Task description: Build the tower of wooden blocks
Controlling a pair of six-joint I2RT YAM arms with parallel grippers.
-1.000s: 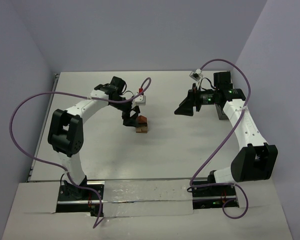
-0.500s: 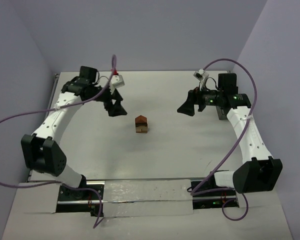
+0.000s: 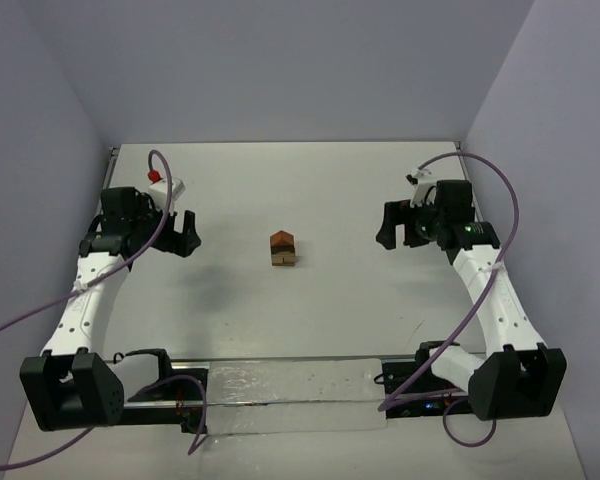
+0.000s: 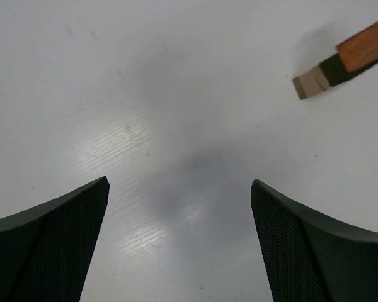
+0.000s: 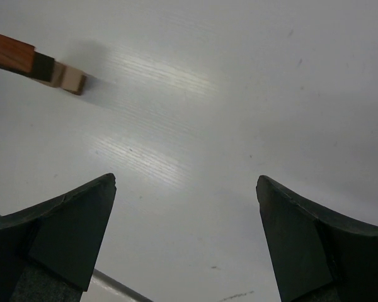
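Note:
The wood block tower (image 3: pixel 282 248) stands alone at the middle of the white table: light tan blocks below, a reddish-brown wedge on top. It also shows in the left wrist view (image 4: pixel 343 58) at the upper right and in the right wrist view (image 5: pixel 34 63) at the upper left. My left gripper (image 3: pixel 183 234) is open and empty, well to the left of the tower. My right gripper (image 3: pixel 388 224) is open and empty, well to the right of it. Both wrist views show wide-apart fingers over bare table.
The table (image 3: pixel 310 300) is walled by pale purple panels at the back and sides. Purple cables loop from both arms. A clear strip (image 3: pixel 290 395) runs along the near edge between the arm bases.
My left gripper has drawn back from the tower to the far left, leaving the tower standing. My right gripper has pulled back a little to the right.

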